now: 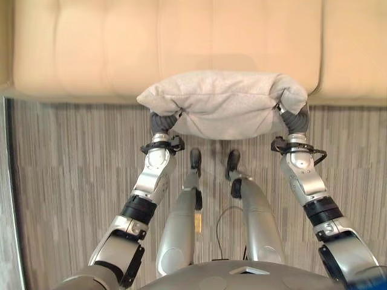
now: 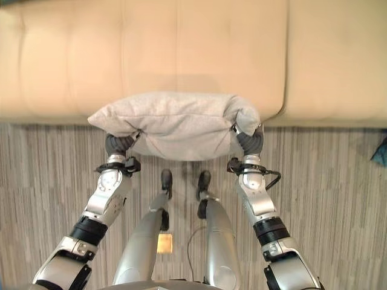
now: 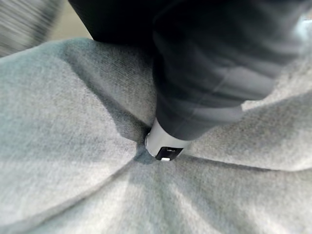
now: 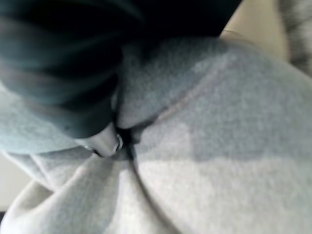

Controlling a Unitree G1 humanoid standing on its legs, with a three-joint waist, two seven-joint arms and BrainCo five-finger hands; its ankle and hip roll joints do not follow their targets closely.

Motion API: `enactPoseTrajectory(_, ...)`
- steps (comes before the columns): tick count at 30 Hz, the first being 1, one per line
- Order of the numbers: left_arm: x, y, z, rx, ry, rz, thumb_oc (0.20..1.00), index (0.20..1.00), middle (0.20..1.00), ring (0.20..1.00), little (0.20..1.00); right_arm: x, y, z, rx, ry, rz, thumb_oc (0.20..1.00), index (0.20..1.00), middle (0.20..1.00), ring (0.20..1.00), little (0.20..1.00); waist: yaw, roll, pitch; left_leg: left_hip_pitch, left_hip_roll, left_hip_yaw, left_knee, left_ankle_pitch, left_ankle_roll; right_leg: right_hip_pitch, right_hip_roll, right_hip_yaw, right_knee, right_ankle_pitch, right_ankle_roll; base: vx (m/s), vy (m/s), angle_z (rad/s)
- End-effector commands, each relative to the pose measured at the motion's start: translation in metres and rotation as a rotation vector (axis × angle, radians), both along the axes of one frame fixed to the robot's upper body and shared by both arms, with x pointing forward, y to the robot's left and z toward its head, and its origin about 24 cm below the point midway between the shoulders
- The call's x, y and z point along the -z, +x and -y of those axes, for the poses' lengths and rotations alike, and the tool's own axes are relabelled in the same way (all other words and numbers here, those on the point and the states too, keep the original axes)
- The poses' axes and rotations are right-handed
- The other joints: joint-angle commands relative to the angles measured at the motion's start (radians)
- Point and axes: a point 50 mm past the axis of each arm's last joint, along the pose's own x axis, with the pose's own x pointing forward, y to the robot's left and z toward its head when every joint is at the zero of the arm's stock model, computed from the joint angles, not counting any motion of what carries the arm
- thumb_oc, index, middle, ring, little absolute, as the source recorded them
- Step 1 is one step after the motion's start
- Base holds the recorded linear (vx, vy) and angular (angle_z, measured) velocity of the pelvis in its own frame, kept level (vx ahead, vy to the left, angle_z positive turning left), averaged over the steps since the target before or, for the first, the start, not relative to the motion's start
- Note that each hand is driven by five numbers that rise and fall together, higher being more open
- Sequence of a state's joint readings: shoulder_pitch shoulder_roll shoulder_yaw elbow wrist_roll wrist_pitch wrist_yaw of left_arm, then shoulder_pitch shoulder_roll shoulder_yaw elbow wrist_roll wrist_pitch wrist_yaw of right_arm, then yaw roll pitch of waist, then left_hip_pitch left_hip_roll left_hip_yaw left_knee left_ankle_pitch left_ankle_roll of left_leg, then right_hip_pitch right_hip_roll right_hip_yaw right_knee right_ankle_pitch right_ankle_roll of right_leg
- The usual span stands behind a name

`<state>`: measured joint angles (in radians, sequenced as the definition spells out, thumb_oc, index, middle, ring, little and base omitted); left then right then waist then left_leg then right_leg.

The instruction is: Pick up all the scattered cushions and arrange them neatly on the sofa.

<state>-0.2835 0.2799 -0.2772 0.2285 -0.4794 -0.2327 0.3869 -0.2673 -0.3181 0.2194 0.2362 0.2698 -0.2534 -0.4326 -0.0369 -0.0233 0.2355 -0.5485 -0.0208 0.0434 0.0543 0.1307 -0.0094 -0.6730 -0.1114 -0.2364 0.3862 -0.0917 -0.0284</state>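
Grey cushion (image 1: 225,103) carried between left robot hand (image 3: 163,146) and right robot hand (image 4: 105,141), finger closure indeterminate; above sofa (image 1: 91,54) front edge, not yet placed.

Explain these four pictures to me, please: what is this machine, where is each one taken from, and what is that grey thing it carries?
This is a two-legged robot with two arms. The two wide pictures come from a pair of cameras on its head, looking down, so you see its arms reaching forward. Between them it carries a grey cushion, one end at the left hand, the other at the right hand. The cushion hangs over the front edge of a cream sofa, above a striped carpet.

The two close pictures come from cameras on the wrists. Each shows the hand's dark cover and a silver digit pressed into the cloth. The fingers are mostly hidden in the folds, so the exact grip cannot be seen.
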Motion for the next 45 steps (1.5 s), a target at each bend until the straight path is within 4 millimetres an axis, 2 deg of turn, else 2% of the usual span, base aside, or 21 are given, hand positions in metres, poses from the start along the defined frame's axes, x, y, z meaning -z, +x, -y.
enactPoseTrajectory(1, -0.037, 0.0, 0.029, 0.195, 0.084, 0.232, 0.2, 0.2, 0.2, 0.2, 0.2, -0.032, -0.002, -0.017, -0.109, -0.106, 0.188, 0.2, 0.2, 0.2, 0.2, 0.2, -0.01, -0.008, -0.072, 0.134, 0.026, -0.045, 0.023, -0.114, -0.076, 0.256, -0.015, 0.006, -0.311, 0.146, 0.144, 0.17, -0.093, -0.03)
enactPoseTrajectory(6, -0.011, -0.016, 0.017, 0.206, 0.116, 0.14, 0.2, 0.2, 0.2, 0.2, 0.2, -0.016, -0.018, -0.005, -0.092, -0.178, 0.131, 0.2, 0.2, 0.2, 0.2, 0.2, -0.018, -0.012, -0.108, 0.277, 0.051, -0.036, 0.025, -0.14, -0.081, 0.42, 0.012, 0.022, -0.338, 0.112, 0.132, 0.12, -0.083, 0.05)
enactPoseTrajectory(10, 0.009, -0.029, 0.008, 0.184, 0.104, 0.059, 0.2, 0.2, 0.2, 0.2, 0.2, -0.001, -0.032, 0.005, -0.071, -0.19, 0.067, 0.2, 0.2, 0.2, 0.2, 0.2, -0.017, -0.037, -0.13, 0.321, 0.058, -0.039, 0.143, -0.185, -0.081, 0.553, 0.033, 0.046, -0.393, 0.096, 0.114, 0.12, -0.082, -0.06)
enactPoseTrajectory(11, 0.01, -0.03, 0.008, 0.181, 0.093, 0.053, 0.2, 0.2, 0.2, 0.2, 0.2, 0.0, -0.032, 0.006, -0.065, -0.18, 0.063, 0.2, 0.2, 0.2, 0.2, 0.2, -0.004, -0.048, -0.124, 0.298, 0.01, -0.089, 0.171, -0.191, -0.073, 0.562, 0.031, 0.061, -0.392, 0.099, 0.112, 0.05, 0.008, -0.17)
enactPoseTrajectory(14, 0.016, -0.032, 0.007, 0.175, 0.102, 0.022, 0.2, 0.2, 0.2, 0.2, 0.2, 0.002, -0.034, 0.009, -0.053, -0.187, 0.047, 0.2, 0.2, 0.2, 0.2, 0.2, 0.002, -0.049, -0.145, 0.287, -0.019, -0.097, 0.138, -0.183, -0.061, 0.591, 0.033, 0.068, -0.397, 0.099, 0.118, 0.14, 0.048, -0.23)
enactPoseTrajectory(15, 0.015, -0.033, 0.006, 0.175, 0.103, 0.027, 0.2, 0.2, 0.2, 0.2, 0.2, -0.001, -0.034, 0.01, -0.051, -0.193, 0.058, 0.2, 0.2, 0.2, 0.2, 0.2, 0.011, -0.045, -0.148, 0.283, -0.044, -0.113, 0.136, -0.19, -0.053, 0.595, 0.042, 0.091, -0.395, 0.099, 0.12, 0.2, 0.128, -0.21)
enactPoseTrajectory(17, 0.018, -0.037, 0.005, 0.184, 0.12, 0.017, 0.2, 0.2, 0.2, 0.2, 0.2, -0.001, -0.035, 0.01, -0.057, -0.208, 0.057, 0.2, 0.2, 0.2, 0.2, 0.2, 0.011, -0.035, -0.165, 0.329, -0.045, -0.117, 0.105, -0.2, -0.038, 0.612, 0.042, 0.102, -0.385, 0.086, 0.133, 0.22, 0.152, -0.33)
enactPoseTrajectory(20, 0.015, -0.04, 0.002, 0.183, 0.14, 0.026, 0.2, 0.2, 0.2, 0.2, 0.2, -0.002, -0.035, 0.005, -0.072, -0.211, 0.059, 0.2, 0.2, 0.2, 0.2, 0.2, 0.029, -0.026, -0.152, 0.375, -0.035, -0.078, 0.083, -0.207, -0.015, 0.592, 0.029, 0.127, -0.277, 0.06, 0.149, 0.14, 0.176, -0.85)
enactPoseTrajectory(21, 0.015, -0.041, 0.0, 0.184, 0.157, 0.027, 0.2, 0.2, 0.2, 0.2, 0.2, -0.003, -0.034, 0.003, -0.085, -0.218, 0.064, 0.2, 0.2, 0.2, 0.2, 0.2, 0.03, -0.021, -0.145, 0.392, -0.029, -0.066, 0.072, -0.209, -0.004, 0.573, 0.024, 0.131, -0.219, 0.067, 0.159, 0.08, 0.213, -0.7)
enactPoseTrajectory(22, 0.013, -0.041, -0.002, 0.179, 0.171, 0.034, 0.2, 0.2, 0.2, 0.2, 0.2, -0.005, -0.033, -0.001, -0.102, -0.226, 0.071, 0.2, 0.2, 0.2, 0.2, 0.2, 0.028, -0.012, -0.118, 0.413, -0.017, -0.049, 0.062, -0.206, 0.019, 0.496, 0.022, 0.156, -0.063, 0.089, 0.18, 0.01, 0.182, -0.8)
enactPoseTrajectory(24, 0.01, -0.04, -0.004, 0.163, 0.177, 0.043, 0.2, 0.2, 0.2, 0.2, 0.2, -0.007, -0.033, -0.006, -0.111, -0.212, 0.085, 0.2, 0.2, 0.2, 0.2, 0.2, 0.023, 0.001, -0.101, 0.423, -0.013, -0.039, 0.055, -0.214, 0.034, 0.428, 0.015, 0.149, 0.011, 0.097, 0.188, 0.01, 0.119, -0.6)
enactPoseTrajectory(27, 0.009, -0.043, -0.009, 0.148, 0.183, 0.051, 0.2, 0.2, 0.2, 0.2, 0.2, -0.006, -0.032, -0.011, -0.134, -0.198, 0.082, 0.2, 0.2, 0.2, 0.2, 0.2, 0.034, 0.006, -0.112, 0.456, -0.003, -0.01, 0.036, -0.237, 0.031, 0.431, -0.052, 0.067, -0.114, 0.097, 0.177, 0.15, -0.038, -0.36)
enactPoseTrajectory(29, 0.011, -0.046, -0.015, 0.117, 0.173, 0.046, 0.2, 0.2, 0.2, 0.2, 0.2, -0.01, -0.029, -0.017, -0.161, -0.192, 0.094, 0.2, 0.2, 0.2, 0.2, 0.2, 0.046, 0.013, -0.116, 0.496, 0.015, 0.017, 0.021, -0.257, 0.024, 0.406, -0.105, -0.019, -0.236, 0.145, 0.184, 0.28, -0.115, -0.69)
enactPoseTrajectory(32, 0.013, -0.047, -0.018, 0.102, 0.171, 0.04, 0.2, 0.2, 0.2, 0.2, 0.2, -0.011, -0.03, -0.016, -0.16, -0.207, 0.1, 0.2, 0.2, 0.2, 0.2, 0.2, 0.033, 0.001, -0.121, 0.529, 0.005, 0.005, 0.012, -0.275, 0.013, 0.409, -0.089, 0.017, -0.3, 0.177, 0.201, 0.27, -0.139, -0.63)
enactPoseTrajectory(35, 0.017, -0.049, -0.017, 0.095, 0.157, 0.025, 0.2, 0.2, 0.2, 0.2, 0.2, -0.009, -0.032, -0.012, -0.151, -0.222, 0.093, 0.2, 0.2, 0.2, 0.2, 0.2, 0.028, -0.01, -0.14, 0.551, 0.009, -0.007, 0.017, -0.292, -0.006, 0.446, -0.07, 0.029, -0.322, 0.187, 0.196, 0.24, -0.193, 0.59)
enactPoseTrajectory(36, 0.02, -0.049, -0.015, 0.103, 0.142, 0.014, 0.2, 0.2, 0.2, 0.2, 0.2, -0.008, -0.034, -0.009, -0.143, -0.23, 0.087, 0.2, 0.2, 0.2, 0.2, 0.2, 0.023, -0.014, -0.152, 0.555, 0.027, -0.016, 0.033, -0.301, -0.024, 0.47, -0.05, 0.033, -0.334, 0.177, 0.183, 0.19, -0.221, 0.54)
enactPoseTrajectory(37, 0.021, -0.049, -0.013, 0.112, 0.135, 0.009, 0.2, 0.2, 0.2, 0.2, 0.2, -0.007, -0.035, -0.007, -0.138, -0.233, 0.084, 0.2, 0.2, 0.2, 0.2, 0.2, 0.019, -0.016, -0.152, 0.542, 0.037, -0.026, 0.076, -0.308, -0.039, 0.495, -0.036, 0.028, -0.347, 0.164, 0.171, 0.22, -0.293, 0.39)
enactPoseTrajectory(40, 0.024, -0.047, -0.007, 0.131, 0.104, -0.003, 0.2, 0.2, 0.2, 0.2, 0.2, -0.007, -0.035, -0.002, -0.125, -0.239, 0.077, 0.2, 0.2, 0.2, 0.2, 0.2, 0.02, -0.026, -0.138, 0.444, 0.052, -0.044, 0.282, -0.27, -0.062, 0.538, -0.016, 0.016, -0.358, 0.134, 0.131, 0.1, -0.202, 0.3)
enactPoseTrajectory(41, 0.023, -0.046, -0.006, 0.137, 0.103, -0.004, 0.2, 0.2, 0.2, 0.2, 0.2, -0.007, -0.035, 0.0, -0.115, -0.242, 0.074, 0.2, 0.2, 0.2, 0.2, 0.2, 0.022, -0.031, -0.13, 0.406, 0.051, -0.049, 0.325, -0.252, -0.064, 0.554, -0.014, 0.012, -0.361, 0.121, 0.12, 0.13, -0.178, 0.1)
enactPoseTrajectory(44, 0.025, -0.044, -0.004, 0.154, 0.13, -0.016, 0.2, 0.2, 0.2, 0.2, 0.2, -0.006, -0.036, 0.007, -0.089, -0.236, 0.064, 0.2, 0.2, 0.2, 0.2, 0.2, 0.033, -0.053, -0.126, 0.291, 0.018, -0.01, 0.288, -0.27, -0.037, 0.591, -0.009, -0.006, -0.382, 0.097, 0.116, 0.17, -0.106, 0.28)
enactPoseTrajectory(45, 0.024, -0.043, -0.006, 0.148, 0.138, -0.017, 0.2, 0.2, 0.2, 0.2, 0.2, -0.004, -0.036, 0.008, -0.083, -0.224, 0.055, 0.2, 0.2, 0.2, 0.2, 0.2, 0.042, -0.049, -0.126, 0.256, 0.006, 0.002, 0.239, -0.233, -0.032, 0.606, 0.007, -0.007, -0.391, 0.087, 0.114, 0.19, -0.029, 0.42)
